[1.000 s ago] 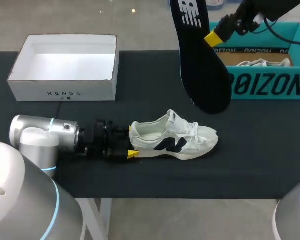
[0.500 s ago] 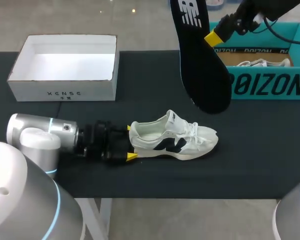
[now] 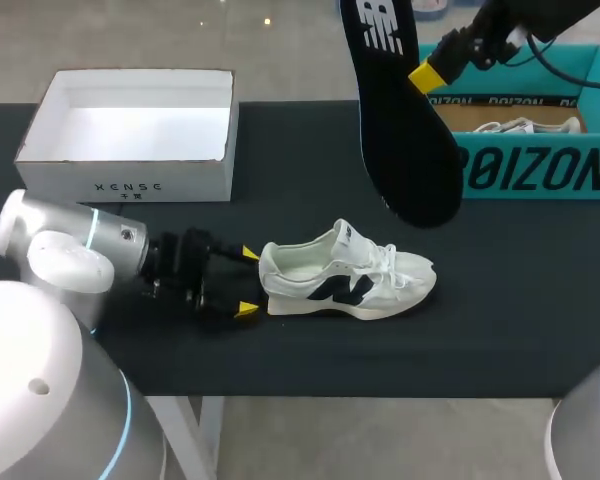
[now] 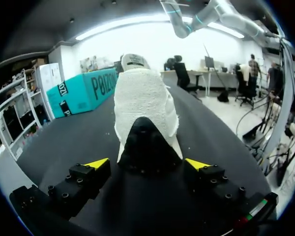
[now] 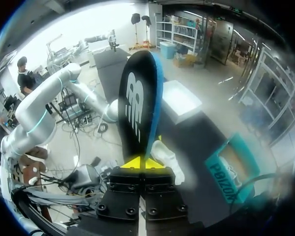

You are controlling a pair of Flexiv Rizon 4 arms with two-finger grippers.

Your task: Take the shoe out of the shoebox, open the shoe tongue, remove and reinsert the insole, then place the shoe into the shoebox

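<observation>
The white shoe (image 3: 345, 272) is sat on the desk (image 3: 520, 320), heel just ahead of the left claw (image 3: 248, 281), which is spread wide, nothing gripped. The black insole (image 3: 405, 150) is pinched in the right claw (image 3: 425, 75), held up beside the teal shoebox (image 3: 540, 170).

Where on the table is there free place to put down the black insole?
Bare black tabletop lies beyond the toe of the white sneaker, before the teal shoebox, and between that and the white cardboard box. Crowded at the heel, where the left tool stands open.
</observation>
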